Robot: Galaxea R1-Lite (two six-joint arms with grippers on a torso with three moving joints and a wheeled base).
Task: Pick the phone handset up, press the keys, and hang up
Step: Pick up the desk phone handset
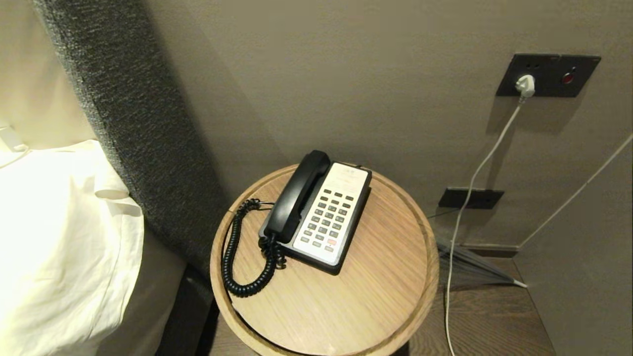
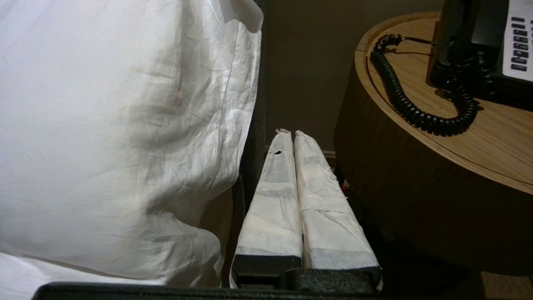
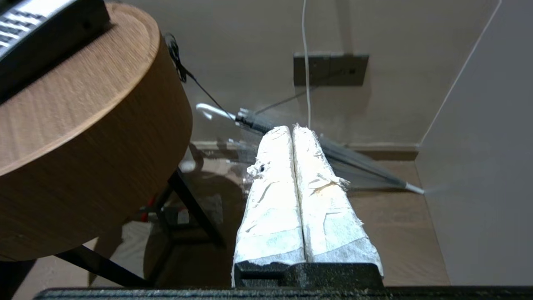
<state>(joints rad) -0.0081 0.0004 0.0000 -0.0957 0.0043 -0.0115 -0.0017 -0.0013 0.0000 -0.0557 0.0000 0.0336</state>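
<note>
The black phone handset [image 1: 296, 198] lies in its cradle on the left side of the black-and-white phone base [image 1: 330, 217], whose grey keys [image 1: 329, 215] face up. Its black coiled cord [image 1: 236, 257] loops over the round wooden table [image 1: 376, 296]. Neither arm shows in the head view. My left gripper [image 2: 290, 132] hangs shut and empty below the table's rim, between the bed and the table; the cord [image 2: 416, 112] and the handset's lower end [image 2: 454, 54] lie up to its right. My right gripper [image 3: 291, 128] is shut and empty over the floor, right of the table [image 3: 83, 137].
A white pillow [image 1: 59, 237] and a grey padded headboard [image 1: 133, 123] stand left of the table. On the wall are a socket plate [image 1: 549, 74] with a white plug and cable [image 1: 474, 178]. A folded umbrella [image 3: 354, 162] lies on the floor by the wall.
</note>
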